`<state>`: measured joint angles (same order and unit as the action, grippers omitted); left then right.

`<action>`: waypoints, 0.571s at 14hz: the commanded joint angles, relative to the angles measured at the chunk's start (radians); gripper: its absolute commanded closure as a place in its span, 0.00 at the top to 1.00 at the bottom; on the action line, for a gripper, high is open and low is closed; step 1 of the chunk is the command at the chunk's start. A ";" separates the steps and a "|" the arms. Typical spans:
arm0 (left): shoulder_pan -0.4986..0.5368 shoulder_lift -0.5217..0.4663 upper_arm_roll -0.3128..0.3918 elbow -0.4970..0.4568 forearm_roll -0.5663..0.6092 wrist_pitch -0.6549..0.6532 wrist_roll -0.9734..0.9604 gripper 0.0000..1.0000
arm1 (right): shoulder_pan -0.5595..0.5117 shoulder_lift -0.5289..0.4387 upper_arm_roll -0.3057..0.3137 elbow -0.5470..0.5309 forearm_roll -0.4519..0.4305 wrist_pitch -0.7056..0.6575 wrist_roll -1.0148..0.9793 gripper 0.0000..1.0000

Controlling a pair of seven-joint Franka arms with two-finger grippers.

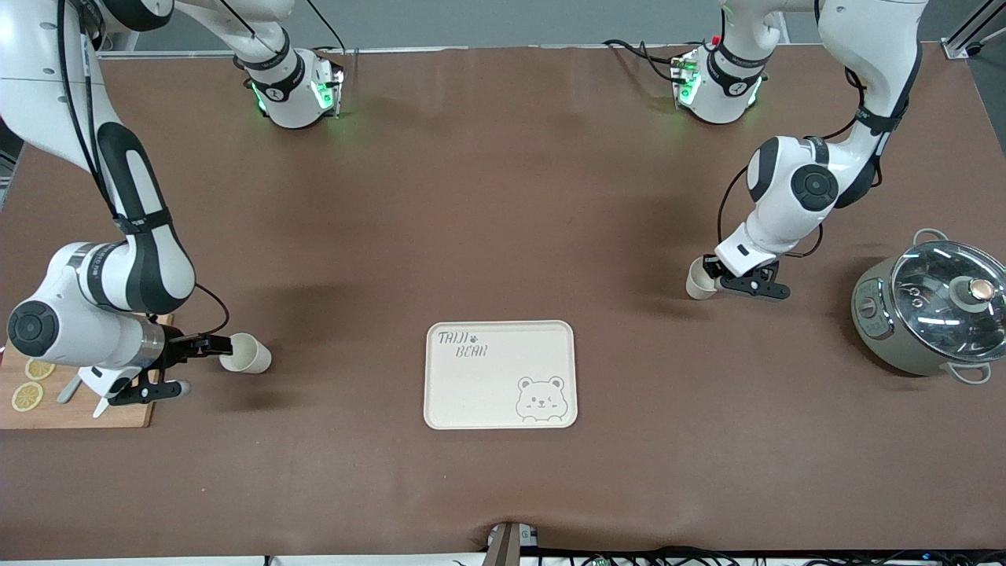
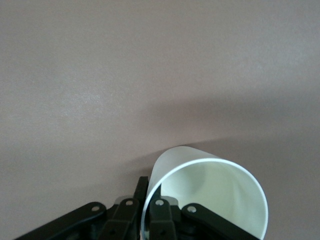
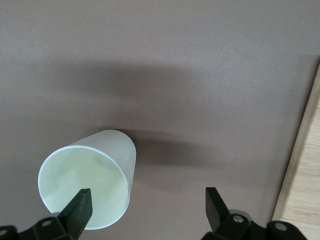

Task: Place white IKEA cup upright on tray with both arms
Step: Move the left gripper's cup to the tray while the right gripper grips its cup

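Observation:
Two white cups lie on their sides on the brown table. One cup (image 1: pixel 250 355) lies beside the cutting board at the right arm's end. My right gripper (image 1: pixel 203 365) is open at its mouth. In the right wrist view one finger (image 3: pixel 79 206) stands in front of the cup's (image 3: pixel 112 150) mouth and the other finger is wide apart over bare table; the gripper (image 3: pixel 147 202) holds nothing. The other cup (image 1: pixel 698 280) is at the left arm's end. My left gripper (image 1: pixel 717 275) is shut on its rim, one finger inside and one outside (image 2: pixel 150 196); the cup (image 2: pixel 215 187) is tilted low at the table. The cream bear tray (image 1: pixel 487 389) lies empty between them, nearer the front camera.
A wooden cutting board (image 1: pixel 78 409) with lemon slices (image 1: pixel 27 396) lies under the right arm's wrist. A grey pot with a glass lid (image 1: pixel 935 306) stands at the left arm's end, beside the left gripper.

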<state>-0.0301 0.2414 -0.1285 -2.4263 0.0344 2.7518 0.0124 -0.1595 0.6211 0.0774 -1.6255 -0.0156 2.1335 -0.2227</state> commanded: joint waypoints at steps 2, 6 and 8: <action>-0.027 0.032 -0.046 0.103 -0.005 -0.010 -0.183 0.00 | 0.002 0.014 0.001 -0.008 0.017 0.033 -0.009 1.00; -0.042 0.107 -0.163 0.378 -0.005 -0.243 -0.452 0.00 | 0.003 0.038 0.001 -0.010 0.017 0.069 -0.009 1.00; -0.103 0.201 -0.177 0.609 -0.005 -0.442 -0.630 0.00 | 0.006 0.038 0.001 -0.008 0.017 0.069 -0.009 1.00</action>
<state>-0.0863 0.3277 -0.2957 -2.0549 0.0335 2.4770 -0.4839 -0.1588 0.6536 0.0794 -1.6354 -0.0134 2.1916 -0.2227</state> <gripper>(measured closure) 0.952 0.000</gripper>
